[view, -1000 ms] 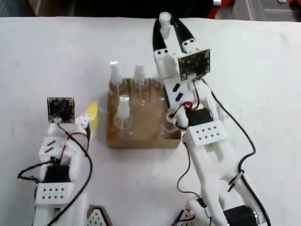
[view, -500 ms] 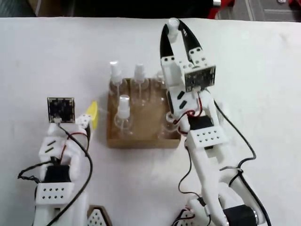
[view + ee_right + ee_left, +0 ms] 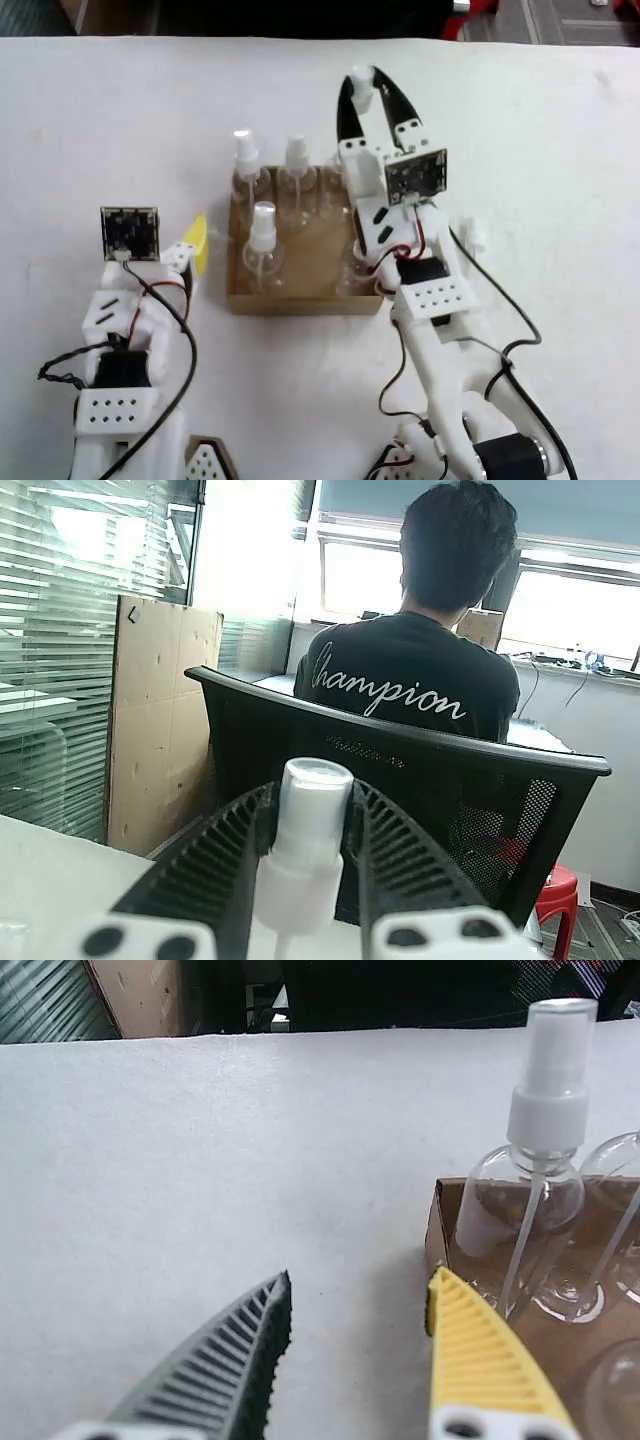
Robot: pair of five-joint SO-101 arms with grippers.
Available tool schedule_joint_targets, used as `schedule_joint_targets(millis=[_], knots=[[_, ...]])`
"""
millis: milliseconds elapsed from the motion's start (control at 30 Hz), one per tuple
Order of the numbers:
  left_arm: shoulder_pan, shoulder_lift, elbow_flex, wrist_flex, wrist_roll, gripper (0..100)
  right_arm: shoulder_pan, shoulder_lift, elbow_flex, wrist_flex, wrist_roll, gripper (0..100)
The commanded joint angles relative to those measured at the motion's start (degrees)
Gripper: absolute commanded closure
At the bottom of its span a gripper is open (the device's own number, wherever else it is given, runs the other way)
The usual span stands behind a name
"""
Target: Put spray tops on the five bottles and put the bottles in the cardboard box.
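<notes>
Left of the cardboard box (image 3: 300, 300), the left arm (image 3: 120, 330) sits low on the white worktop (image 3: 120, 120). Its left claw (image 3: 360, 1280) is spread wide and holds nothing, the yellow finger (image 3: 480, 1360) just beside the box's left wall. Inside the box, capped bottles (image 3: 262, 245) stand upright, nozzles up. The right arm (image 3: 440, 320) stretches over the box's right side. Its right claw (image 3: 367, 76), beyond the far right corner, is clamped on a spray top (image 3: 312, 820) whose long axis runs across the fingers, tip pointing up. Behind stand a black mesh chair (image 3: 560, 810) and window blinds (image 3: 70, 600)
</notes>
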Motion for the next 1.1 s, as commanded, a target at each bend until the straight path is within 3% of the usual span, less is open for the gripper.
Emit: schedule_joint_targets(millis=[0,433,733,1067], knots=[[-0.04,-1.1,-1.05,-1.67,-0.62,79,-0.75,-0.13,0.26,-0.57,-0.62,98.2],[-0.04,-1.1,-1.14,-1.67,-0.62,79,-0.57,0.84,2.73,-0.75,-1.49,98.2],[-0.04,-1.1,-1.14,-1.67,-0.62,79,-0.84,7.69,6.15,-14.37,-3.08,98.2],[-0.04,-1.1,-1.14,-1.67,-0.62,79,-1.19,8.4,8.88,-15.34,-3.08,98.2]])
